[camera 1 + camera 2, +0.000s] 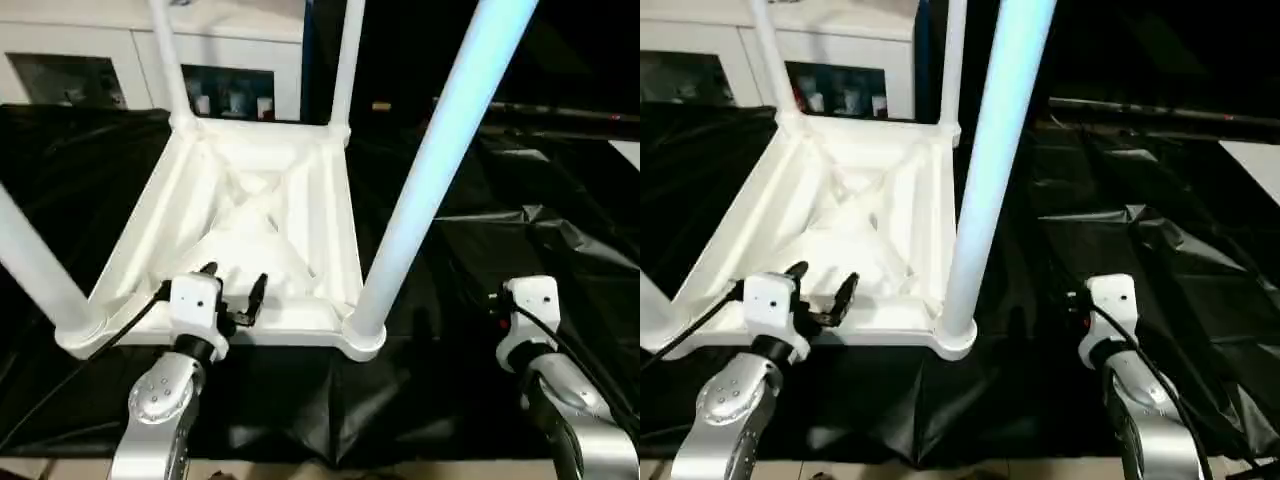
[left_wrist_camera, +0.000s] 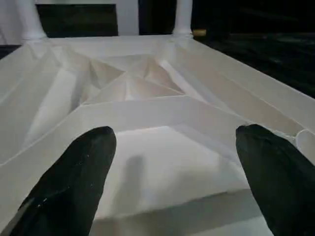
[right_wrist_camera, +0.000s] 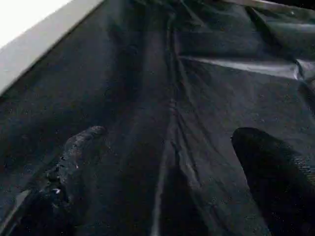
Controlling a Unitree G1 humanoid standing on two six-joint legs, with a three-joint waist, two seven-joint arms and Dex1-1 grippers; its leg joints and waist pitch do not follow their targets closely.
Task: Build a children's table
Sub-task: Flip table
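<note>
Upside down on the crumpled black plastic sheet (image 1: 470, 330) lies the all-white plastic children's table (image 1: 250, 215), ribbed underside up, with four round tube legs rising from its corner sockets. Just over its near rim the left gripper (image 1: 234, 286) hovers, fingers spread wide and empty. Well apart from the table, the right gripper (image 3: 172, 167) hangs above the sheet, likewise wide and empty.
</note>
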